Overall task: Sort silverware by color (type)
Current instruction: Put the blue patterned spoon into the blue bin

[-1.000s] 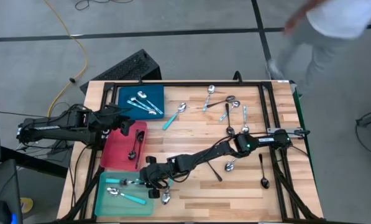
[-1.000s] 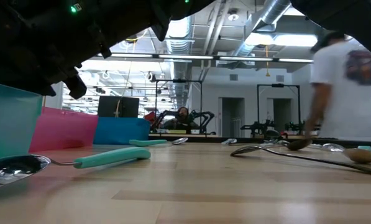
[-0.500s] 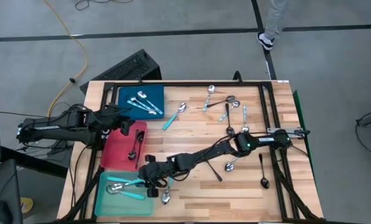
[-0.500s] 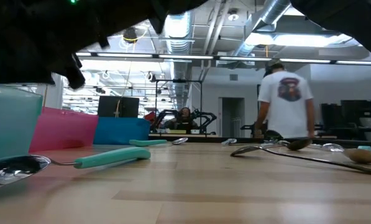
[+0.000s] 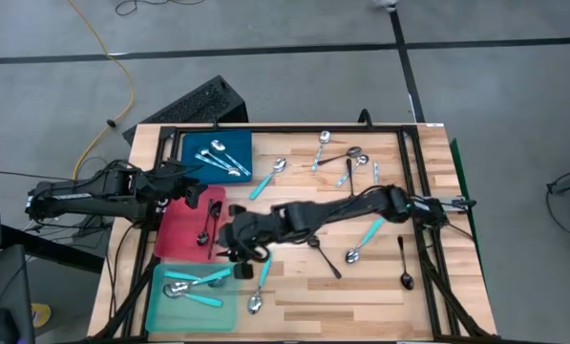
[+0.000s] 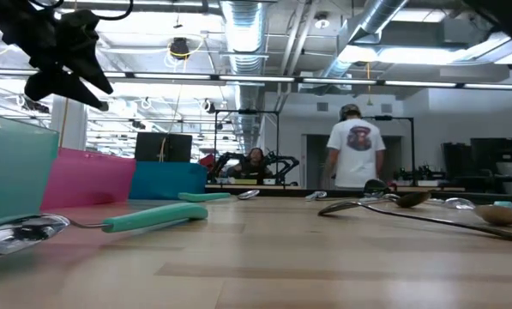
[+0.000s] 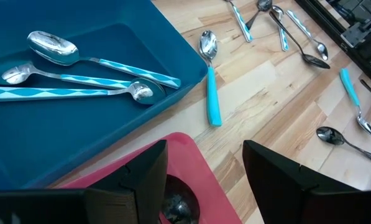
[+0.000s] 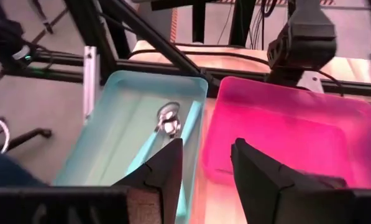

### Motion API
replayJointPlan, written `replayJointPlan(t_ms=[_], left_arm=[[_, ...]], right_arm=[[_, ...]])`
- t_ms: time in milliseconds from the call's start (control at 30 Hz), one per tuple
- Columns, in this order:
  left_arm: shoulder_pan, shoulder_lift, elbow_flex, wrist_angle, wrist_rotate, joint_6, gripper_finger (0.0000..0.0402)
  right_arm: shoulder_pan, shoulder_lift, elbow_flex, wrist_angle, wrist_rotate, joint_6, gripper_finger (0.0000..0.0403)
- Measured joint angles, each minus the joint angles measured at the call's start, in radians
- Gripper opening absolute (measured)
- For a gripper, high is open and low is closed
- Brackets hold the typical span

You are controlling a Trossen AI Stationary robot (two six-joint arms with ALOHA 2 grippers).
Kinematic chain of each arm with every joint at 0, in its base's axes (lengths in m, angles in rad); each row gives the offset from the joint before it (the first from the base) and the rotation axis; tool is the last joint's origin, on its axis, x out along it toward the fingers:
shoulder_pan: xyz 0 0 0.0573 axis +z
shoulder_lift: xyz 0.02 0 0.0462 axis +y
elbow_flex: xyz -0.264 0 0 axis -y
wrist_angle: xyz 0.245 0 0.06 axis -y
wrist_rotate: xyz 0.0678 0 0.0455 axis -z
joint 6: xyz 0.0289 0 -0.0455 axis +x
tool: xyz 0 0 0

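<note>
Turquoise-handled spoons lie in the teal tray [image 5: 165, 306] and the blue tray [image 5: 194, 164]. Two black spoons lie in the red tray [image 5: 175, 239]. More silverware lies loose on the wooden table: silver, turquoise-handled [image 5: 263, 182] and black [image 5: 405, 268] spoons. My right gripper [image 5: 232, 245] hangs open and empty above the table by the red tray's near right corner; its wrist view [image 8: 204, 168] looks across the teal and red trays. My left gripper [image 5: 191, 194] waits open over the red tray's far end [image 7: 204, 180].
A turquoise-handled spoon [image 5: 260, 283] lies just right of the teal tray, close to the camera in the low view [image 6: 153, 217]. A black frame [image 5: 409, 162] runs along the table's far and right sides. A person stands in the room beyond the table [image 6: 354, 154].
My right gripper has risen from low beside the teal tray's right edge and drawn back toward the table's far edge, to beside the red tray. A turquoise-handled spoon now shows in the teal tray where the gripper was. The spoons on the table below the arm are uncovered.
</note>
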Motion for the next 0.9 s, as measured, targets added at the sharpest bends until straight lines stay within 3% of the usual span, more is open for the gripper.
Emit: replayJointPlan(t_ms=[100,233,333,400,567,733,900], left_arm=[[0.0,0.0,0.0,0.0,0.003,0.0,0.0195],[0.0,0.0,0.0,0.0,0.012,0.0,0.0195],[0.0,0.0,0.0,0.0,0.024,0.0,0.0195],[0.0,0.0,0.0,0.0,0.03,0.0,0.0195],[0.0,0.0,0.0,0.0,0.032,0.012,0.0195],[0.0,0.0,0.0,0.0,0.073,0.022,0.0195],[0.0,0.0,0.0,-0.003,0.139,0.058,0.0195]], right_arm=[[0.001,-0.077,0.0,-0.11,0.079,0.049,0.0155],[-0.019,-0.178,0.0,-0.336,0.286,0.112,0.0149],[-0.049,-0.228,0.0,-0.552,0.45,0.274,0.0145],[-0.079,-0.252,0.0,-0.703,0.503,0.441,0.0142],[-0.18,-0.273,-0.007,-1.031,0.526,0.809,0.0143],[-0.299,-0.277,-0.072,-0.95,0.37,0.834,0.0149],[-0.424,-0.235,-0.091,-1.004,0.365,0.842,0.0162]])
